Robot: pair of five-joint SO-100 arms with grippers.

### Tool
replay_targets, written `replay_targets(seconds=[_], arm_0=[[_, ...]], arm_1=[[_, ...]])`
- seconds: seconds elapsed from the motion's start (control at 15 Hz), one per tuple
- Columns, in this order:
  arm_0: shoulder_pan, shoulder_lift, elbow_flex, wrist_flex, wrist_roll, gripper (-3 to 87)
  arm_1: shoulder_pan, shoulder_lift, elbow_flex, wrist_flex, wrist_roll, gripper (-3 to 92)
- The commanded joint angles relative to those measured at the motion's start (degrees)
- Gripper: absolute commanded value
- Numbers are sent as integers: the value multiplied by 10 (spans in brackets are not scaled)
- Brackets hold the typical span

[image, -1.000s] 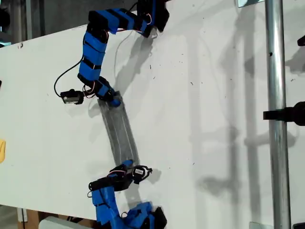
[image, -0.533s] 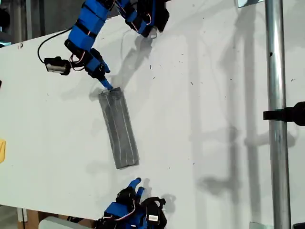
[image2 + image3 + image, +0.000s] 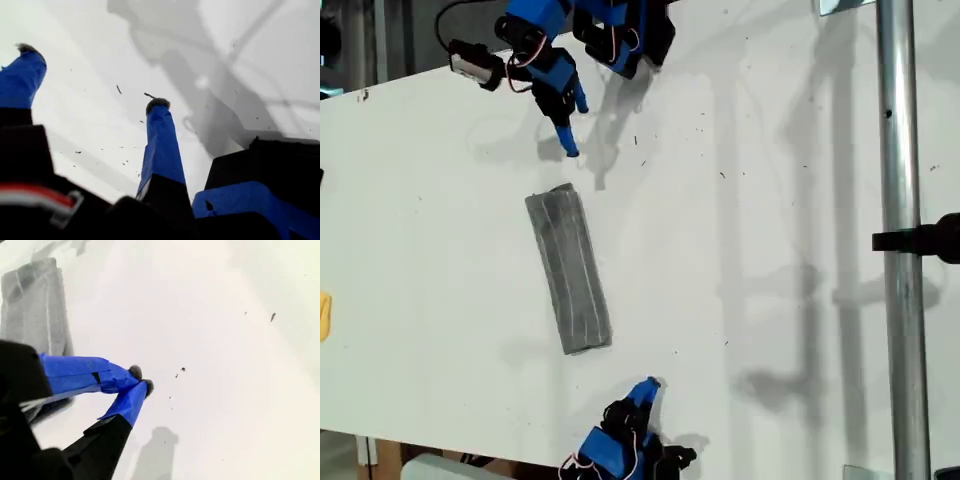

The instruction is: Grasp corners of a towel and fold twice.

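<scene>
Exterior view: towel (image 3: 568, 270) lies as a narrow folded strip mid-surface (image 3: 750, 230), both arms well apart from it.

First wrist view: my first pincer (image 3: 92, 80) is released, jaws spread over bare surface.

Second wrist view: my second pincer (image 3: 140, 379) is clenched, empty; the towel sits beside it. Risk: the loose fold could spring open.

Bright, even light fell on the white matte tabletop (image 3: 770, 200), which looked nearly washed out in both wrist views. In the exterior view, soft grey shadows of the vertical metal pole (image 3: 900, 200) and of the rig lay in long bands across the surface. The exterior view was fairly sharp. The first wrist view was soft and hazy, its near black parts blurred.
</scene>
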Motion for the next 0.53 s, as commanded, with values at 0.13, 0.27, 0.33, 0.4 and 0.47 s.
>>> replay_targets(seconds=[0.13,0.27,0.33,0.4,0.47], arm_0=[[18,24,65,-33,-3,-27],[17,24,78,-54,-2,-27],[21,24,77,-49,-12,-27],[25,24,77,-45,-18,-27],[28,24,77,-44,-22,-27]], arm_1=[[67,-93,-22,-154,-120,414],[123,-273,-64,-317,-221,417],[137,-376,-105,-380,-252,424],[141,-479,-156,-425,-271,430],[142,-575,-221,-441,-282,434]])
